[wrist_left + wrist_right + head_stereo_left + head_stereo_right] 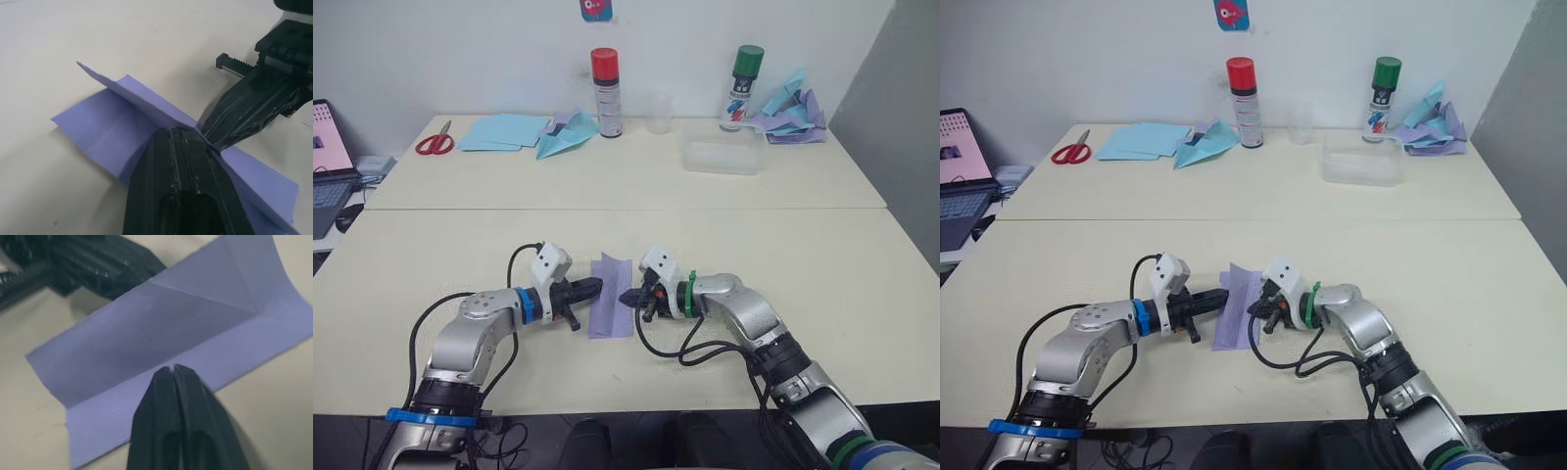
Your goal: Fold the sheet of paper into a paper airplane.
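Sheet of paper (610, 295): pale lavender, partly folded along a lengthwise crease, lying on the near table (862, 294) between the two grippers. Left gripper (597, 286): fingers pressed together, tip touching the sheet's left edge. Right gripper (625, 297): fingers closed with nothing between them, tip at the sheet's right edge. Beyond the sheet, on the far table: red scissors (435, 142), light blue paper sheets (504, 131), light blue paper plane (566, 137), red-capped spray can (605, 79), clear plastic box (722, 153), green-capped spray can (742, 73), heap of paper planes (793, 116).
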`<state>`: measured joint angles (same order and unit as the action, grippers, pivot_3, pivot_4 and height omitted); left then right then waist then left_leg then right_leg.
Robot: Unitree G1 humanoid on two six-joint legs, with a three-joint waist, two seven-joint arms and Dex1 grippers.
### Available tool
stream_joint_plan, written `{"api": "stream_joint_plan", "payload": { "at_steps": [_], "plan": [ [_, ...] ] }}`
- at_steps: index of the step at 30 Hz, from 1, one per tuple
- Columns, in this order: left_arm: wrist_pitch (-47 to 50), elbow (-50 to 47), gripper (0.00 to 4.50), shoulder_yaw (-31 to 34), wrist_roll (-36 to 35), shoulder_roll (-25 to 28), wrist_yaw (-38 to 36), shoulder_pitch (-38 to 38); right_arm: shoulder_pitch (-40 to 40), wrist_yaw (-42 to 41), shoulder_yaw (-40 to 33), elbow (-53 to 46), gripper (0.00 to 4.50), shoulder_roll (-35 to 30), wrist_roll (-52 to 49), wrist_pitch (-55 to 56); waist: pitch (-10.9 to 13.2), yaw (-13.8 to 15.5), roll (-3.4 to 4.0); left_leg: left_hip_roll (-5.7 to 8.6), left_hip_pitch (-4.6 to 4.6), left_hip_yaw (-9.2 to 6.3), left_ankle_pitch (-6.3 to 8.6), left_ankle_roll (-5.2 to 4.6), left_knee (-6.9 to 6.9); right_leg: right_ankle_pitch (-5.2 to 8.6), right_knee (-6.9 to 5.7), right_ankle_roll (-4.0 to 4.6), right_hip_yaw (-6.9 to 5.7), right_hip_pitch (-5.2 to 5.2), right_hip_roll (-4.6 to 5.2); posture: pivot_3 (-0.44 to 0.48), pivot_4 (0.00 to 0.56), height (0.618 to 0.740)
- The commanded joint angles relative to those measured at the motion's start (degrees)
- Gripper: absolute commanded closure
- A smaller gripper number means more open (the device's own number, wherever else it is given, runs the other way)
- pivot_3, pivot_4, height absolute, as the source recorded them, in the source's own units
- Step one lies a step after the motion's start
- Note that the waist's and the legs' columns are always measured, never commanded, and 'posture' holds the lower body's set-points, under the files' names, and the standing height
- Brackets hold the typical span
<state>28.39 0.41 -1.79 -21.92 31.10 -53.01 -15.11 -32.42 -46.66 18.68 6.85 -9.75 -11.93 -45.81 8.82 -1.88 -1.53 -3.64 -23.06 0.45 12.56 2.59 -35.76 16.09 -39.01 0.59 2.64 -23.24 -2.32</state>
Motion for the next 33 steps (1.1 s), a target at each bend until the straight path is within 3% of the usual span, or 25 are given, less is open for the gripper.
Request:
{"api": "stream_joint_plan", "payload": {
  "at_steps": [1,4,7,12,17,33],
  "plan": [
    [-0.42,-2.82,4.50,-0.54,0.04,-0.57,0.46,-0.04,-0.99,1.57,-6.26,-6.90,3.21,-1.31,-6.05,-12.99,0.12,0.08,0.00,0.00,-0.02,0.00,0.00,0.00,0.00,0.00,0.00,0.00,0.00,-0.01,0.02,0.000,0.150,0.740],
    [-0.66,-2.65,4.50,-0.67,0.35,-0.86,0.77,-0.21,-1.61,3.19,-9.19,-9.45,2.12,-0.78,-9.55,-19.71,0.24,0.05,-0.01,0.03,-0.06,0.00,0.00,0.00,0.00,0.00,0.01,0.00,-0.01,-0.05,0.05,0.000,0.150,0.740],
    [-0.93,-2.42,4.50,-0.98,0.61,-1.59,1.17,-1.00,-5.28,8.46,-21.13,-8.84,1.04,4.66,-14.59,-33.84,0.40,-0.13,0.02,0.01,-0.07,-0.02,0.00,0.00,0.02,0.00,0.01,0.00,-0.02,-0.08,0.02,0.000,0.150,0.740],
    [-1.19,-2.28,4.50,-1.58,0.68,-2.13,1.04,-1.57,-7.39,14.47,-30.65,-9.05,1.04,11.20,-16.49,-45.30,0.42,-0.14,0.03,-0.04,-0.20,-0.15,0.00,0.00,0.04,0.00,-0.02,0.01,-0.10,-0.20,-0.07,0.000,0.150,0.740],
    [-1.57,-1.95,4.50,-2.17,0.88,-2.39,0.87,-2.05,-8.50,20.40,-35.73,-7.45,1.04,16.13,-18.29,-46.69,0.43,-0.01,0.04,0.00,-0.85,-0.15,0.00,0.00,-0.09,-0.04,-0.04,-0.04,-0.12,-0.74,-0.06,0.000,0.150,0.740],
    [-1.30,-3.40,4.50,-2.93,-0.08,-3.47,0.59,-2.46,-8.99,29.94,-36.48,-5.28,1.04,17.85,-23.29,-46.69,0.43,-0.05,0.04,0.01,-0.93,-0.12,0.00,0.00,-0.08,-0.05,-0.04,-0.07,-0.09,-0.83,-0.07,0.000,0.150,0.740]
  ]
}}
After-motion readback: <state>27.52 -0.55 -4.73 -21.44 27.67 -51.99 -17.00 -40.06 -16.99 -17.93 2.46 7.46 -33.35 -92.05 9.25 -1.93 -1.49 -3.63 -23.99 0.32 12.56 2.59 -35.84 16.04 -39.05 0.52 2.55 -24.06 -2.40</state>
